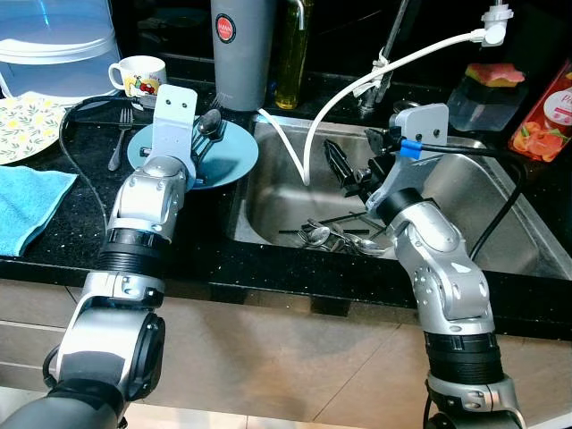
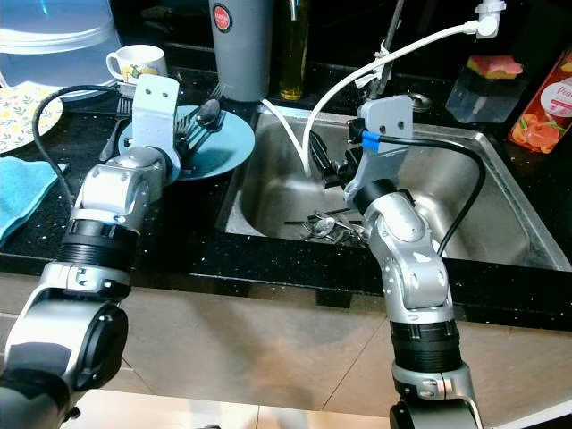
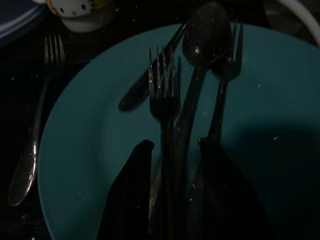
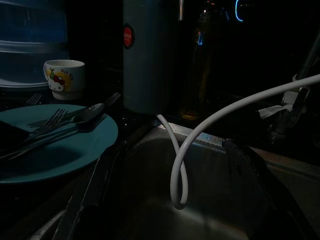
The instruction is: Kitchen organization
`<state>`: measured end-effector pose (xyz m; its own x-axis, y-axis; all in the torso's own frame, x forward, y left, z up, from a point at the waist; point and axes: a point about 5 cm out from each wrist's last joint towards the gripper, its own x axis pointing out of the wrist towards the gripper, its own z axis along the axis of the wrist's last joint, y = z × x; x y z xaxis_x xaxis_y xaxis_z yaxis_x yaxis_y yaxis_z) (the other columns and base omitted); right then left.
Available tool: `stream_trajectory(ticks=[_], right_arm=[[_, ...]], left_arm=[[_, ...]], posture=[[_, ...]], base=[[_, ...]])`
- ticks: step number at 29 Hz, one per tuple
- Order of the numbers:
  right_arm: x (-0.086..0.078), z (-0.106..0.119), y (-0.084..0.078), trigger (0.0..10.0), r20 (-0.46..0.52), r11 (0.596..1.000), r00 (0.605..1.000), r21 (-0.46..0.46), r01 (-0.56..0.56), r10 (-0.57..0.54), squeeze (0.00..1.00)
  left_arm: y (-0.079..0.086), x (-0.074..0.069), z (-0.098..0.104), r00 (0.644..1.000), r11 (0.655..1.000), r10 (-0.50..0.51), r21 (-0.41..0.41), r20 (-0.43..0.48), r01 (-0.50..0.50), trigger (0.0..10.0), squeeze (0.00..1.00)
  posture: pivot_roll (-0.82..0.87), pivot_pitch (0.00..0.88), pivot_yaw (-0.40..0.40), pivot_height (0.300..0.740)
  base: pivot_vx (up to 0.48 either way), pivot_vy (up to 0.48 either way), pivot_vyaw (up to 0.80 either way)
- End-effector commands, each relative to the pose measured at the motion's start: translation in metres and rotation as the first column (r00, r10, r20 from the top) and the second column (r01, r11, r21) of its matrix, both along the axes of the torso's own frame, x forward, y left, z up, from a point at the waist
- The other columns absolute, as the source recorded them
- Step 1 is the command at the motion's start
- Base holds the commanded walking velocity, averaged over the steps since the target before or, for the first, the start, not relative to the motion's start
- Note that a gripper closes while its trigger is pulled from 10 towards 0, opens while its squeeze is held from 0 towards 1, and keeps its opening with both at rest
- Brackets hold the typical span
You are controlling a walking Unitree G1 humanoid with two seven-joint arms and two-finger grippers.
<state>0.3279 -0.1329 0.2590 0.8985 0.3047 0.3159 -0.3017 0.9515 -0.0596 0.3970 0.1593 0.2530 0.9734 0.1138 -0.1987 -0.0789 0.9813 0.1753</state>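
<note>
- Blue cloth [image 1: 27,204] at the far left edge of the black countertop [image 1: 63,246], hanging toward the front edge; patterned plate [image 1: 22,125] behind it, clear plastic container [image 1: 55,40] at the back left corner.
- White cartoon mug [image 1: 137,75] near the back of the counter, just behind the teal plate [image 1: 234,159]; a lone fork [image 1: 119,136] lies on the counter just left of that plate.
- Teal plate sits just left of the sink's left rim, carrying cutlery — a spoon [image 3: 206,40], a fork [image 3: 164,95], a second fork [image 3: 226,75] and a third fork.
- Left gripper [image 3: 172,192] over the near part of the teal plate, fingers narrowly apart on either side of the cutlery handles; cannot tell if they actually grip them.
- Grey canister [image 1: 241,49] with red round label and an oil bottle [image 1: 292,54] stand at the back edge, behind the sink's left corner.
- Steel sink [image 1: 518,210]: loose spoons and other cutlery [image 1: 335,237] piled on the bottom near the front wall; white hose [image 1: 308,152] loops down into it.
- Right gripper [image 1: 344,170] over the sink above that pile — fingers spread wide, nothing between them.
- Right of the sink, back corner: container with a sponge [image 1: 493,76] and a red carton [image 1: 543,112].
</note>
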Motion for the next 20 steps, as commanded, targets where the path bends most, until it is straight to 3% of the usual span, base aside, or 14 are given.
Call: stream_trajectory(ticks=[1,9,14,20], right_arm=[[0.0007,0.0011,-0.0022,10.0,0.011,1.000,1.000,0.006,0.013,-0.013,0.00],[0.0004,0.0003,-0.0039,10.0,0.010,1.000,1.000,0.009,0.021,-0.021,0.00],[0.0027,0.0018,-0.0061,10.0,0.013,0.999,0.999,0.019,0.047,-0.048,0.00],[0.0048,0.0034,-0.0116,10.0,0.014,0.996,0.996,0.034,0.088,-0.089,0.00]], left_arm=[[-0.0023,0.0019,0.0055,1.000,1.000,-0.003,0.013,0.014,0.003,10.0,0.00],[-0.0025,0.0022,0.0108,1.000,1.000,-0.005,0.026,0.030,0.004,10.0,0.00],[0.0011,0.0031,0.0130,0.998,0.997,0.015,0.076,0.056,-0.019,10.0,0.00],[0.0003,0.0023,0.0117,0.999,0.997,0.012,0.069,0.052,-0.016,10.0,0.00]], posture=[[0.21,0.029,-0.048,0.740],[0.22,0.028,-0.052,0.740],[0.21,0.029,-0.059,0.740],[0.21,0.034,-0.060,0.740]], base=[[0.000,0.000,0.00],[0.000,0.000,0.00],[0.000,0.000,0.00],[0.000,0.000,0.00]])
